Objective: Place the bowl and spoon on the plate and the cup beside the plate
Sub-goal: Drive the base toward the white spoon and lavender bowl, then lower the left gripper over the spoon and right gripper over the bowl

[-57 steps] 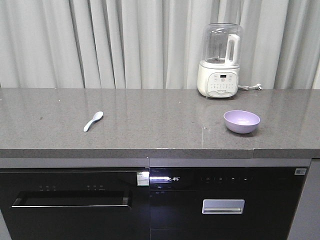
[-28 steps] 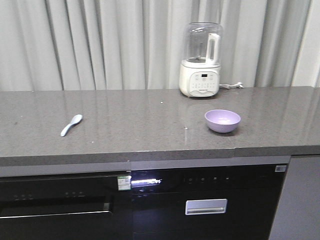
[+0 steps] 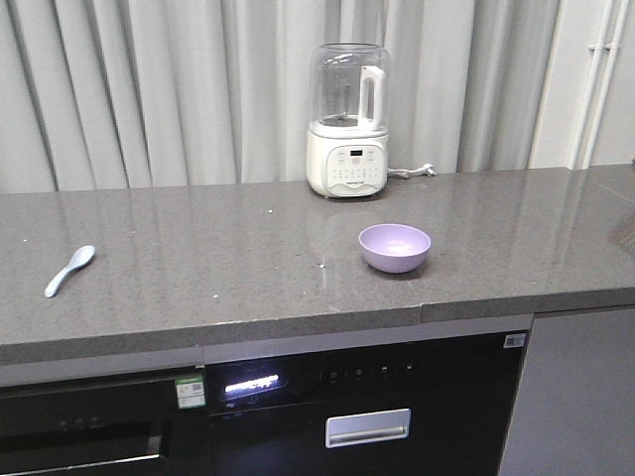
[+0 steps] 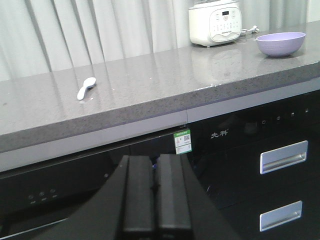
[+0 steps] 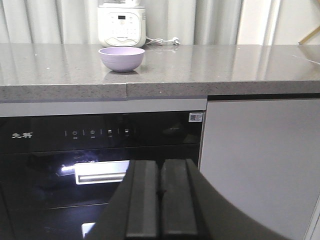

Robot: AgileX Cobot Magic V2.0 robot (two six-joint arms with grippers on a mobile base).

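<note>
Round lavender matte bowl point(image 3: 395, 247), pale blue-white spoon point(image 3: 69, 271) noted apart on grey table point(image 3: 248, 253) | left tool point(image 4: 155, 164), right tool point(image 5: 160, 166) pressed together, bases cropped.

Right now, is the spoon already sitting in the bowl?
No, the spoon lies flat on the countertop, well apart from the bowl, which is empty.

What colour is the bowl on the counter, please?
The bowl is lavender purple; right wrist view.
</note>
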